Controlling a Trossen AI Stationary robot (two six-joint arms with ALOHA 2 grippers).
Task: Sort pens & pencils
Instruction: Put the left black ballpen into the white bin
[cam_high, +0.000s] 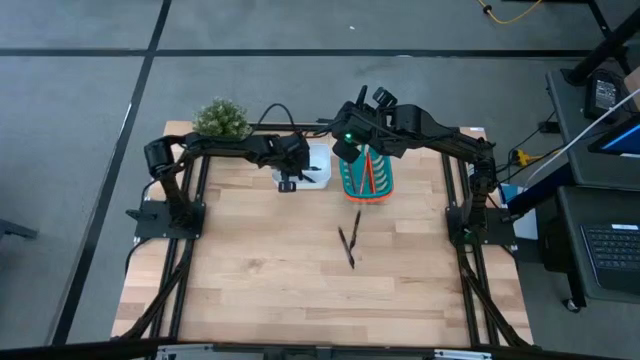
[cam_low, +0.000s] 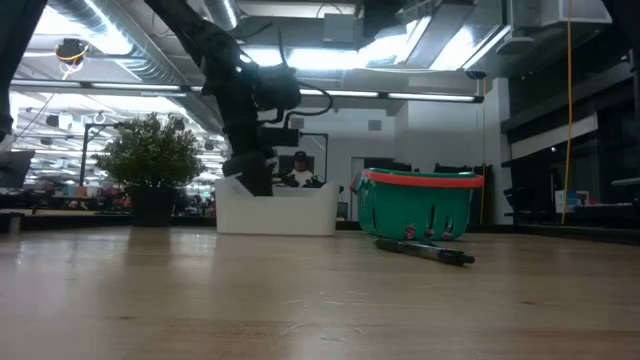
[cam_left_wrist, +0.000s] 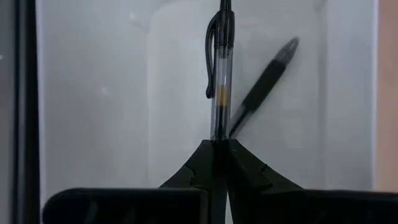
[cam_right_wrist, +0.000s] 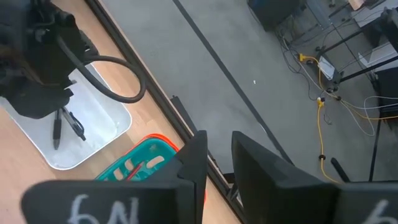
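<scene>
Left gripper (cam_left_wrist: 219, 152) is hanging right over the white tray (cam_high: 318, 172) at the back of the table, fingers pinched on a clear-barrel pen (cam_left_wrist: 220, 74) that sticks straight out from the tips, so I'd say we're at the drop. To do it clean I'd get it low inside the tray walls before letting go, and aim beside the black pen (cam_left_wrist: 264, 81) already lying in there instead of on top of it, otherwise it might bounce or roll out. Right gripper (cam_right_wrist: 217, 155) is up above the teal basket with the orange rim (cam_high: 366, 178), holding nothing, and its fingers show a narrow gap between them. Counting: from the right wrist camera I see two pens around the tray, which fits the one held and the one lying. Two more dark pens (cam_high: 349, 242) sit crossed on the bare wood mid-table, just in front of the teal basket. The pencils (cam_high: 368, 172) are in the basket, at least two red or orange ones visible from overhead, maybe more, can't tell. One potted plant (cam_high: 220, 119) at the back left corner.
</scene>
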